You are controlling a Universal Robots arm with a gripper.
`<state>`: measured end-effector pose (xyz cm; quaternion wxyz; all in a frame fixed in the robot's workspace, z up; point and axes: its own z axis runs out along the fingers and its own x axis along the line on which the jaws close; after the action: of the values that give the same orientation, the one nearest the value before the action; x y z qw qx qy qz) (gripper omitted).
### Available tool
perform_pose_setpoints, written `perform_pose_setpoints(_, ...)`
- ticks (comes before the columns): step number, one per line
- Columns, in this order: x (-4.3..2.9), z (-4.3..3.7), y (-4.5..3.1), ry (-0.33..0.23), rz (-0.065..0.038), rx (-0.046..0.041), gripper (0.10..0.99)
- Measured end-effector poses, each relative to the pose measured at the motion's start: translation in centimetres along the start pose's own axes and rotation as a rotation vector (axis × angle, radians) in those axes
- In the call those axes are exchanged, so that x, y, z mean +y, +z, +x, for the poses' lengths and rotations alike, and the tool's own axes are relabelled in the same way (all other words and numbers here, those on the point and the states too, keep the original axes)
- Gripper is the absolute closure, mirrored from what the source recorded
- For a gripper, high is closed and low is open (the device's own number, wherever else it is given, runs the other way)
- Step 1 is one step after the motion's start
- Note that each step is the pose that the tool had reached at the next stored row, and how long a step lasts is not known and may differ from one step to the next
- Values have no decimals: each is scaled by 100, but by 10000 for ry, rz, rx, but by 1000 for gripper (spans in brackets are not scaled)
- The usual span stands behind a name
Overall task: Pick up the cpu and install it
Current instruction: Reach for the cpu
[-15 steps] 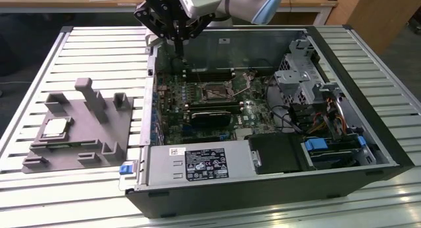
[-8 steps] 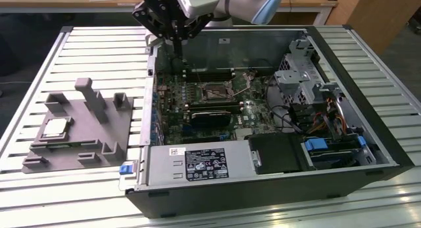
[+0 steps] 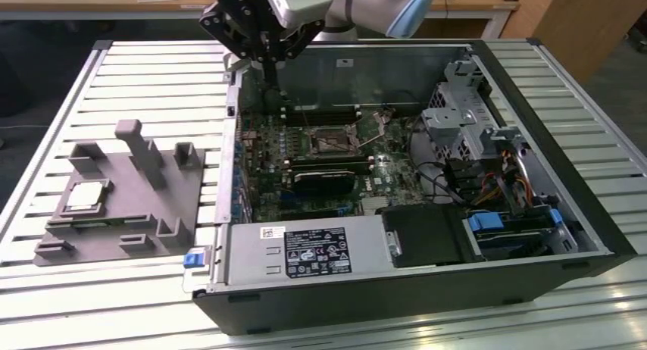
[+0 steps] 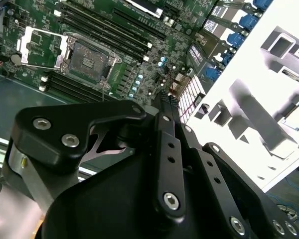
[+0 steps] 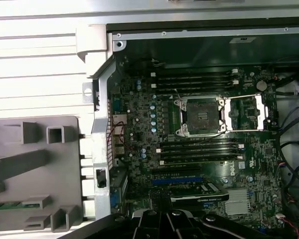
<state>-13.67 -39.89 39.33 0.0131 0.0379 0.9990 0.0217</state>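
- end effector (image 3: 269,73) clenched, nothing seen between its fingertips; it hangs over the rear edge of the open computer case (image 3: 592,214)
- cpu (image 3: 86,196) is well apart from the end effector, off toward the exterior view's left, lying flat on the grey holder block (image 3: 151,214) on the slatted desk (image 3: 121,62)
- open motherboard socket (image 5: 199,115) sits below and ahead of the end effector's tips in both wrist views, with no chip in it
- ram slots (image 5: 197,79) run beside the socket

cpu (image 3: 85,196) sits on holder block (image 3: 151,214), exterior view's left of the case (image 3: 404,297). socket (image 3: 331,142) lies on the motherboard (image 3: 273,149) inside the case.
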Motion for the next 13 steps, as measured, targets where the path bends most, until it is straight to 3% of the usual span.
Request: perform_pose_setpoints(13, -5, 59, -2, 0, 1, 1, 980)
